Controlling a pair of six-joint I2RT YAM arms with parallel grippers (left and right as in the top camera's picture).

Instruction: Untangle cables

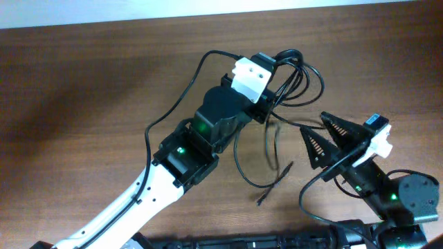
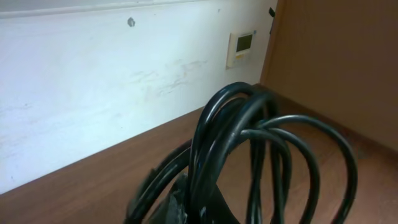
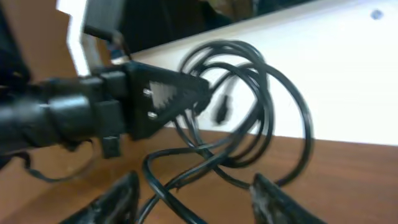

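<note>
Left gripper (image 1: 265, 105) clamped tight on the cables (image 1: 299, 76), looped bundle held up near the table's far edge.
I'd steer my right gripper (image 1: 324, 137), jaws spread and empty, onto one outer loop and draw it toward me. Open table (image 1: 83, 104) lies left; a loose tail (image 1: 275, 181) trails between the arms.

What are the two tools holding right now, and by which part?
The left tool is pinched shut on the cables, at the edge of their coiled loops. The right tool is open and grips nothing.
</note>
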